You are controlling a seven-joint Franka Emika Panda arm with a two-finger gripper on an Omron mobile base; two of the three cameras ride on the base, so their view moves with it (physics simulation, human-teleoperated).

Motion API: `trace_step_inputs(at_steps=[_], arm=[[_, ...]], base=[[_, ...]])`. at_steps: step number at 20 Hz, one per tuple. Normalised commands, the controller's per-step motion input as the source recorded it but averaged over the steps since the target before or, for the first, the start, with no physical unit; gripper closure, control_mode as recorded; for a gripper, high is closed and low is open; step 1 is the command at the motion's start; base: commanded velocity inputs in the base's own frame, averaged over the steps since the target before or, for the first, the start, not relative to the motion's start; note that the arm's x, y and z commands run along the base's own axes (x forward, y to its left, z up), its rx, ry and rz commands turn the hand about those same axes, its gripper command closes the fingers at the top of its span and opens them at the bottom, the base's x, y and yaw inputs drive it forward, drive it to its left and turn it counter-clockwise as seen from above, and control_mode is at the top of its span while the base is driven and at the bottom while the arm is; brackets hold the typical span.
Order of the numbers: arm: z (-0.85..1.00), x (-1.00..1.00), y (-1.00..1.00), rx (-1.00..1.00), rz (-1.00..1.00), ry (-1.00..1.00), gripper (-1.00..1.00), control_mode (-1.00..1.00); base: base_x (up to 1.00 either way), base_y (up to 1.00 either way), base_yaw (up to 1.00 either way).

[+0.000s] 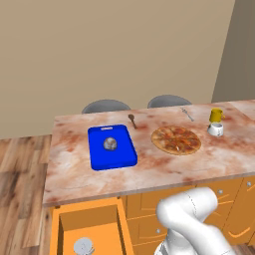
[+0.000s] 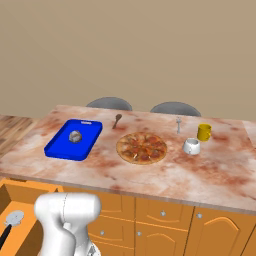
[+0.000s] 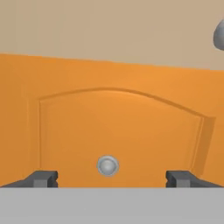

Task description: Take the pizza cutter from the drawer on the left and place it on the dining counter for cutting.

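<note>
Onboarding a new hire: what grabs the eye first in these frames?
The blue cutting board and the pizza lie side by side on the dining counter. Below its left end, the drawer stands pulled open with the pizza cutter inside. In the hand view, the fingers are spread wide before an orange door's round silver knob.

pizza cutter (image 2: 11, 222) handle cut by frame edge; drawer (image 1: 62, 234) front cropped at bottom; fork-like utensil (image 1: 187, 114) too small

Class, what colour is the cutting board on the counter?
Bright blue; the cutting board shows best in the left base view.
</note>
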Motion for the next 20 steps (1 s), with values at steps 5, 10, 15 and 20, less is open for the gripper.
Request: trace_step_inputs(at_steps=[5,10,15,20], arm=[[0.54,-0.45,0.0,0.0,0.0,0.0,-1.0,-1.0],[0.63,-0.46,0.0,0.0,0.0,-0.01,-1.0,-1.0],[0.68,-0.29,-0.03,0.0,0.0,-0.02,-1.0,-1.0],[0.72,-0.18,-0.07,0.0,0.0,0.0,-1.0,-1.0]], base=[[0.0,0.0,0.0],[0.0,0.0,0.0],[0.0,0.0,0.0],[0.0,0.0,0.0]])
